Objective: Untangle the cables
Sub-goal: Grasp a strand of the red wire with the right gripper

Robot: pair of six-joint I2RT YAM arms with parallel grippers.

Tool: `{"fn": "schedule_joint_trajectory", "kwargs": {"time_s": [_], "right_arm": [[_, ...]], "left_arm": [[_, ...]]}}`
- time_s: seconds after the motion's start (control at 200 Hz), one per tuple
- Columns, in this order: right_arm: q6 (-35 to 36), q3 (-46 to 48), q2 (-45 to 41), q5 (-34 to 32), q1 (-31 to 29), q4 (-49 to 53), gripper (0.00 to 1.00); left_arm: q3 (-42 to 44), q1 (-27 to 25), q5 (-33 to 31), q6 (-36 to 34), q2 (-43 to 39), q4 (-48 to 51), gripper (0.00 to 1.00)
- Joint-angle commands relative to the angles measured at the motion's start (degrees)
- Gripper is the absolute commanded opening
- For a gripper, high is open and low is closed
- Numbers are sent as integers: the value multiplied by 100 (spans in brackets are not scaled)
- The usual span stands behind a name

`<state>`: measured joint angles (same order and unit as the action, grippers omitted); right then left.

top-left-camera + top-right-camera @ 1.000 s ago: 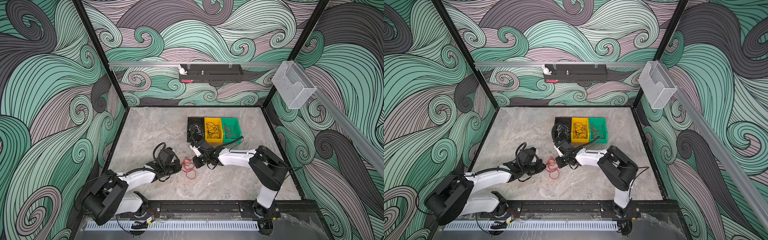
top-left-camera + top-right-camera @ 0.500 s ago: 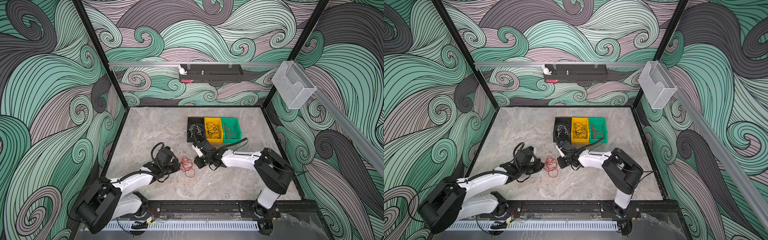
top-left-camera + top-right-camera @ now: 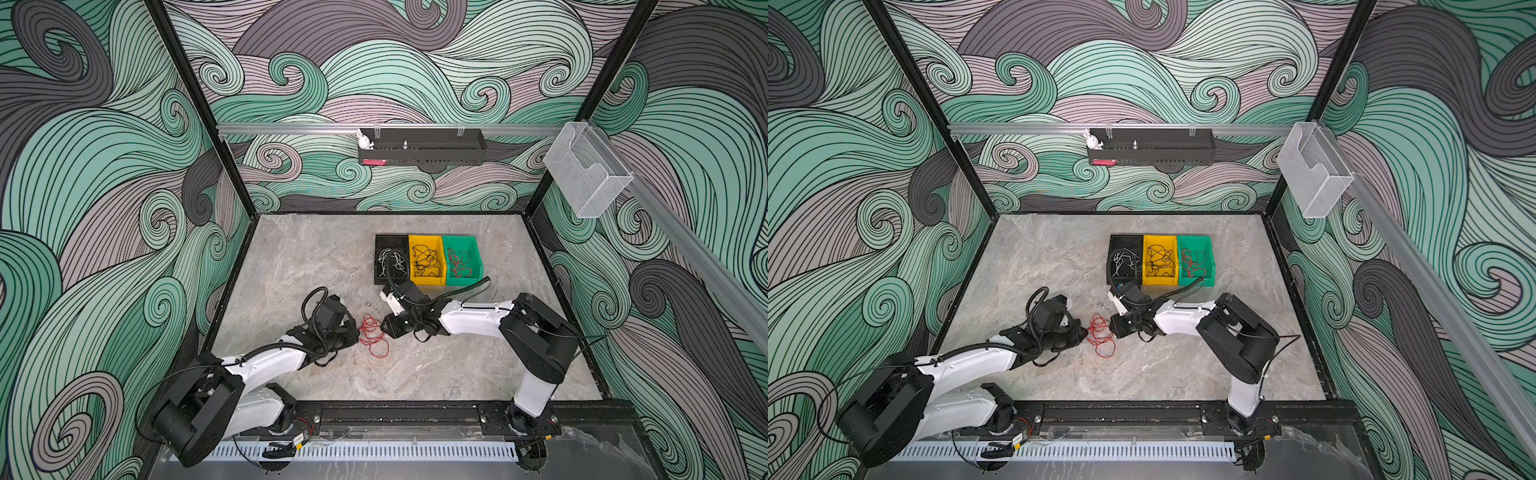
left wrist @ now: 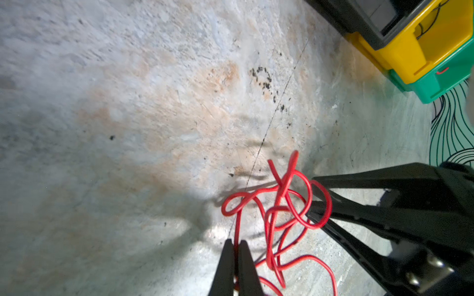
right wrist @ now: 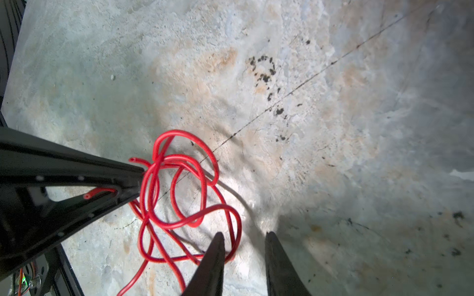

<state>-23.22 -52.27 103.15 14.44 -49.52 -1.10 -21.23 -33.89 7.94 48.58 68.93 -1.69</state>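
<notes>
Stone tabletop (image 3: 291,266), loosely looped red cables (image 3: 373,337)

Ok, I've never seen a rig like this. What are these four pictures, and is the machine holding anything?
The machine is two robot arms, left arm and right arm, each ending in a two-fingered pincer. The two wide pictures come from one camera pair above; the two close-ups from cameras on the wrists. On the stone-patterned table a red cable tangle lies between the arms. Farther back, a black bin, yellow bin and green bin hold white, black and red cables. The left pincer is shut on a strand of the tangle; the right pincer is open, holding nothing.
</notes>
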Motion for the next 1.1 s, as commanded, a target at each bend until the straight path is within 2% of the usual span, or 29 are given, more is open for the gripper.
{"fn": "schedule_joint_trajectory", "kwargs": {"time_s": [0.0,0.25,0.38,0.761,1.091], "right_arm": [[-130,-155,169,140,-14,-175,30],[-328,-218,349,207,-14,-522,28],[-402,-269,400,230,-14,-600,19],[-217,-22,-99,-429,219,-231,6],[-5,129,-488,-1098,511,376,6]], "left_arm": [[14,-3,-48,47,68,-110,0],[49,-4,6,58,107,-204,0],[67,-4,5,64,86,-192,0],[213,12,-280,138,-219,-35,0],[304,75,-502,172,-502,237,0]]}}
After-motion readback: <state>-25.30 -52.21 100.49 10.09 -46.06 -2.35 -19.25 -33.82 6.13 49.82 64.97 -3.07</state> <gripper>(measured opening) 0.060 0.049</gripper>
